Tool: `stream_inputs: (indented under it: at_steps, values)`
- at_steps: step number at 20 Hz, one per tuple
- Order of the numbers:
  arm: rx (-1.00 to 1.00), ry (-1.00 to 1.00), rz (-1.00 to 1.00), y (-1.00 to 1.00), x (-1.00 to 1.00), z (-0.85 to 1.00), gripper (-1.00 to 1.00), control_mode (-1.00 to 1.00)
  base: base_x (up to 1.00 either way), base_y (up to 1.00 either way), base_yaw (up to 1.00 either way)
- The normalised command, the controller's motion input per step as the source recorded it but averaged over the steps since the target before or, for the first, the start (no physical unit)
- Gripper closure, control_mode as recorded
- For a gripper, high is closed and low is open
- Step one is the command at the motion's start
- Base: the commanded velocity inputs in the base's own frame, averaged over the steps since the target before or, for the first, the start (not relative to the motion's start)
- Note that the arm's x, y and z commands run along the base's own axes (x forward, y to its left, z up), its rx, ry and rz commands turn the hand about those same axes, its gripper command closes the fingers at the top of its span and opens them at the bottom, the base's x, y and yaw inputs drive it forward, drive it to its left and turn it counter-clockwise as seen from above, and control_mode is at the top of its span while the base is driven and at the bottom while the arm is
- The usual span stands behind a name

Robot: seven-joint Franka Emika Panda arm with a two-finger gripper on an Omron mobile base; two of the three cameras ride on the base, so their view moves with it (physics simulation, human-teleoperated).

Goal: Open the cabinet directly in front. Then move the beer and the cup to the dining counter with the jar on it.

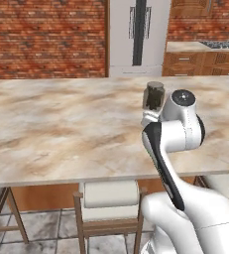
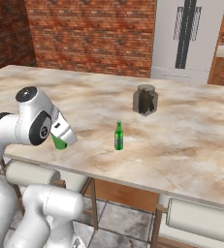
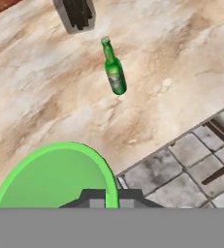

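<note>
Left base view: stool [image 1: 109, 196] tucked under dining counter [image 1: 61, 134] near edge; jar [image 1: 154, 95] stands toward far edge.
Right base view: gripper [image 2: 60, 139], jaws pinched on cup [image 2: 59, 142], over near edge; beer [image 2: 118, 136] upright, jar [image 2: 145, 100] beyond.
Hand view: cup [image 3: 55, 177] rim between fingertips; beer [image 3: 114, 68], jar [image 3: 76, 13] farther in.

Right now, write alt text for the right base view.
The white arm's hand holds the green cup over the near edge of the marbled dining counter. A green beer stands upright farther in, with the dark jar beyond it.
</note>
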Motion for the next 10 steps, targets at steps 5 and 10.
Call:
stream_inputs:
  at_steps: [5, 10]
  values:
    - [-0.01, 0.0, 0.0, 0.0, 0.35, -0.19, 1.0, -1.0, 0.0, 0.0, 0.0]
    - [-0.01, 0.0, -0.01, 0.0, 0.47, -0.16, 1.0, -1.0, 0.0, 0.0, 0.0]
